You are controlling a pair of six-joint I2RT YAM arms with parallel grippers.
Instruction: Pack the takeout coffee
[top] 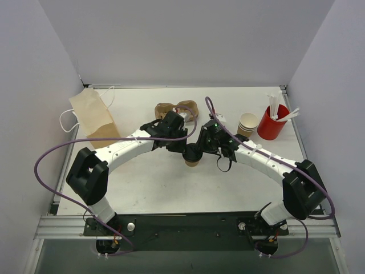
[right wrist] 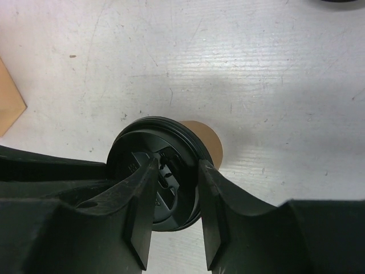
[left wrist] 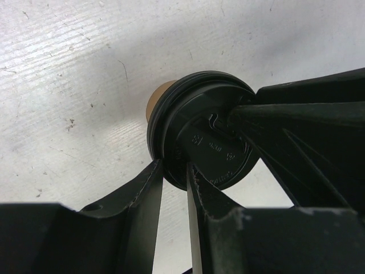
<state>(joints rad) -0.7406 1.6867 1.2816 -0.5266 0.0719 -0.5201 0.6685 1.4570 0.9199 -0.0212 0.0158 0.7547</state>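
The small tan kraft paper cup point(right wrist: 208, 142), wearing its round black plastic lid point(left wrist: 205, 142), stands at both tools' tips. Your right gripper point(right wrist: 175, 177) rests with its fingers apart on the lid top. Your left gripper point(left wrist: 174, 182) is narrow at the lid's rim, and I cannot tell whether it grips. Lidding seems in hand, so press evenly next. A scuffed white table point(top: 171, 191) lies beneath, with white walls point(top: 188, 40) around.

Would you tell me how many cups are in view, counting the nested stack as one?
3: the lidded kraft cup at the table's centre, the beige stack at back right, and the red cup beside that stack. Others may be hidden.
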